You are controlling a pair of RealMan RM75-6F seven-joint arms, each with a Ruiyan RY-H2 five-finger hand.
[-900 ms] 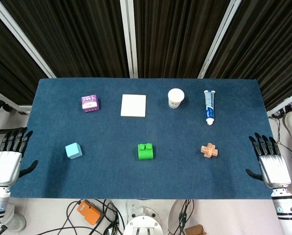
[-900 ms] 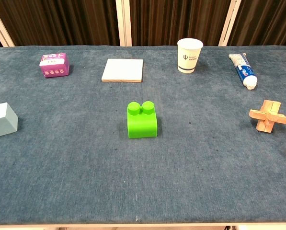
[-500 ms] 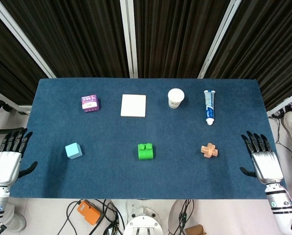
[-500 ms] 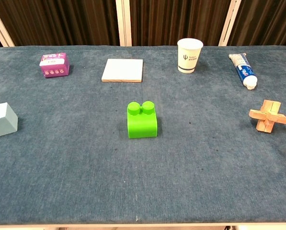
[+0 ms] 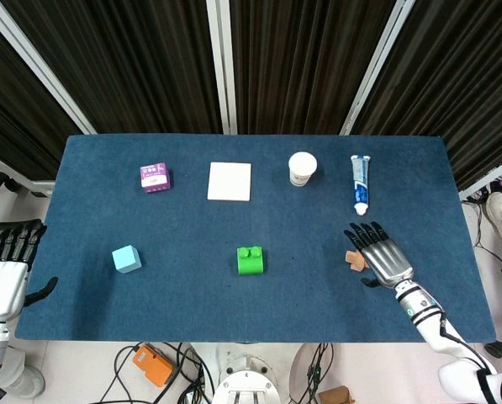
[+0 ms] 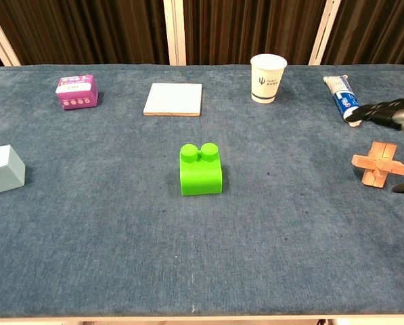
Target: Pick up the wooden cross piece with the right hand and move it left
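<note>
Hovering over the wooden cross (image 5: 357, 259), the right robot hand (image 5: 378, 253) has its fingers straight and close together and holds nothing; from the head view it covers the cross's right side, w/ the thumb out toward the table's near edge. In the chest view the cross (image 6: 379, 163) stands free on the blue table (image 6: 269, 250), fingertips (image 6: 371, 112) above it and a thumb tip near its right side, not clearly touching.

Left robot hand (image 5: 5, 273) sits off the table's left edge, fingers straight and apart, empty.

Around the cross: toothpaste tube (image 5: 360, 183) lies just behind it, cap end pointing toward the cross. Paper cup (image 5: 302, 168) stands upright, left of the tube. To the cross's left, well apart, a green block (image 5: 251, 259) w/ two studs sits mid-table in the same row. Further left is a pale blue cube (image 5: 126, 258). Back row also has a white tile (image 5: 229, 181) and a purple box (image 5: 155, 177).
</note>
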